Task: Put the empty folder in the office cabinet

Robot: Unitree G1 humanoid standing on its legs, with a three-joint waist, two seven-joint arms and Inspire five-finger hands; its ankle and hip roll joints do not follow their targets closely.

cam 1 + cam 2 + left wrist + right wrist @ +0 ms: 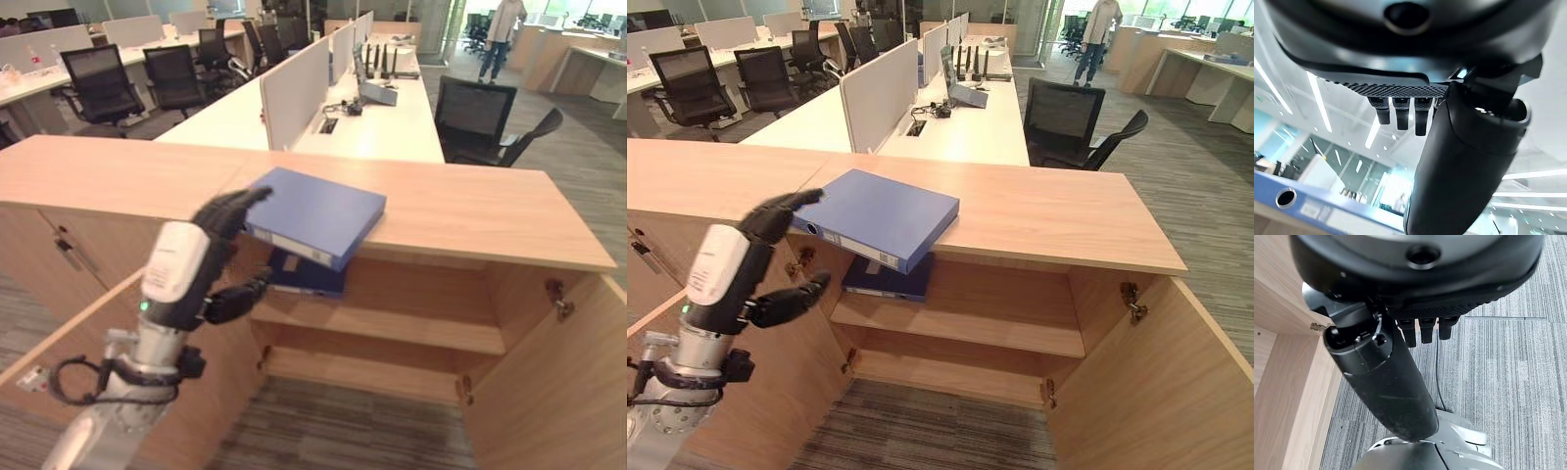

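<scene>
A: Two blue ring-binder folders in the left eye view. The upper blue folder [315, 213] lies on the light wooden cabinet top [470, 211], its corner overhanging the open compartment; the second blue folder [304, 274] is on the upper shelf [411, 328] just below.
B: Left hand [220, 250]?
A: Fingers spread, tips at the upper folder's near corner, thumb under it, gripping nothing.
B: Left wrist view?
A: Folder spine [1308, 205] past relaxed fingers.
B: Right wrist view?
A: Right hand [1420, 328] over grey carpet [1518, 382], fingers loose.

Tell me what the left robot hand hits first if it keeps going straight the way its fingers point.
Probably the blue folder lying on the cabinet top: the left robot hand is open, its fingertips at the folder's near corner. Depth is hard to judge.
</scene>
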